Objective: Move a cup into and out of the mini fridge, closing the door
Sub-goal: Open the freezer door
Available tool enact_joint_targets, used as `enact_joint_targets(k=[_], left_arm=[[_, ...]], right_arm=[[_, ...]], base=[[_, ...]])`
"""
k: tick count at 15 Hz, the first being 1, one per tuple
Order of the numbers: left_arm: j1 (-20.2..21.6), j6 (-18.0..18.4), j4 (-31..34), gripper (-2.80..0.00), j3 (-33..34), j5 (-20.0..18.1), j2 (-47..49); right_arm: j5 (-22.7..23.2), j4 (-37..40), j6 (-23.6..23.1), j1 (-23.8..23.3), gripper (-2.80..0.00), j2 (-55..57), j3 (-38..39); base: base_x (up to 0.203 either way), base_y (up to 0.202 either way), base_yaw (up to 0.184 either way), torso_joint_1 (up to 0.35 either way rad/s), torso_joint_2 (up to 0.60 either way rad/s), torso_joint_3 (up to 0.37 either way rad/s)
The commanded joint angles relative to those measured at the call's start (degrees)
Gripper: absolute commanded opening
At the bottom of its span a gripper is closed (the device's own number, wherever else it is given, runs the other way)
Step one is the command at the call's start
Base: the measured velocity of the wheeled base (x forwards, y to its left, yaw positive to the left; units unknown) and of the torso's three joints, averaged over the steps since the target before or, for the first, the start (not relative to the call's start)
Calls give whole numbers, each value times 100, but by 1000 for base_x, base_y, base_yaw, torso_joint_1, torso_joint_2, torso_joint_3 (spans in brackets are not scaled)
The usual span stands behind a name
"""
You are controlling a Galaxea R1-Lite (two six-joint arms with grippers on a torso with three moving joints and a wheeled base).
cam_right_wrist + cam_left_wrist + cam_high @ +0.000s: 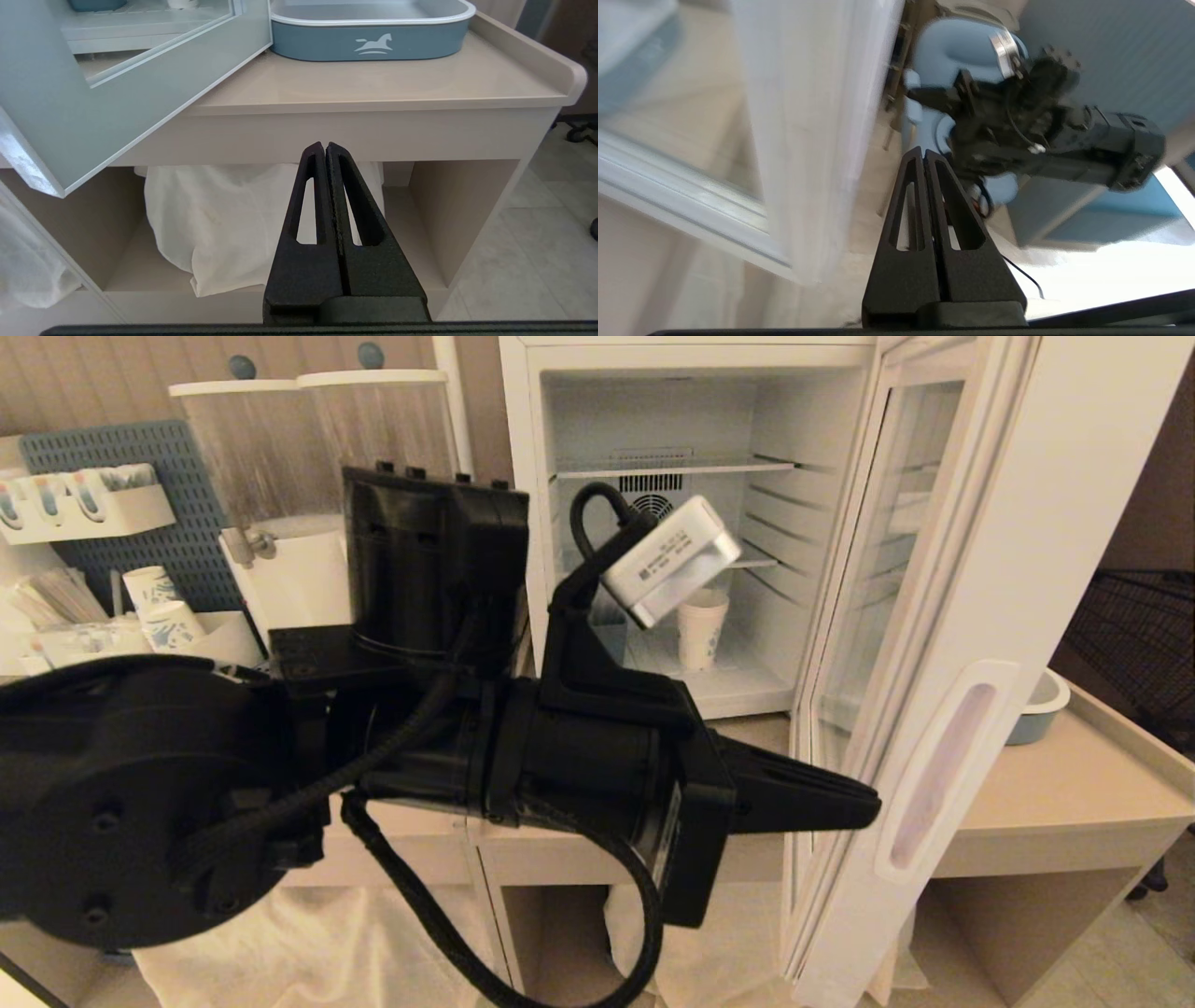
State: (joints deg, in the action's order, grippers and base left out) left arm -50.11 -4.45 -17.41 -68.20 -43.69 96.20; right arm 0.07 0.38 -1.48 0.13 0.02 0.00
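The mini fridge (pixel 519 485) stands open on the counter. The white paper cup (pixel 702 627) is upright on the fridge's floor, toward the back, partly behind my left wrist camera. The door (pixel 1046 523) is swung wide to the right, its handle slot (pixel 934 775) facing me. My left gripper (pixel 873 807) is shut and empty, pointing right, its tip close to the door's inner edge below the fridge floor. The left wrist view shows that gripper (pixel 923 151) beside the door's pale edge (pixel 808 140). My right gripper (pixel 325 147) is shut and empty, parked low before the counter.
A blue-grey tub (pixel 1041 707) sits on the counter right of the door, also seen as the tub (pixel 369 32) from the right wrist. White cloth (pixel 224 233) fills the shelf below. Printed paper cups (pixel 159 607) and drink dispensers (pixel 308 476) stand left of the fridge.
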Motion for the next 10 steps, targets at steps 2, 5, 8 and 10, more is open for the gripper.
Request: enact_joint_targets(k=[2, 5, 8, 10], left_arm=[[205, -5, -16, -280, -184, -18, 174], [230, -11, -17, -280, -458, -7, 467], [331, -3, -20, -280, -728, 0, 889], [321, -4, -16, -280, -844, 0, 1032]], right_arm=[[1, -2, -2, 4, -280, -2, 0], [1, -3, -2, 4, -280, -2, 0], [1, -3, -2, 4, -280, -2, 0], [1, 6, -2, 4, -280, -2, 0]], base=[[0, 0, 0, 0, 0, 0], [0, 0, 0, 0, 0, 0], [0, 0, 0, 0, 0, 0], [0, 0, 0, 0, 0, 0]])
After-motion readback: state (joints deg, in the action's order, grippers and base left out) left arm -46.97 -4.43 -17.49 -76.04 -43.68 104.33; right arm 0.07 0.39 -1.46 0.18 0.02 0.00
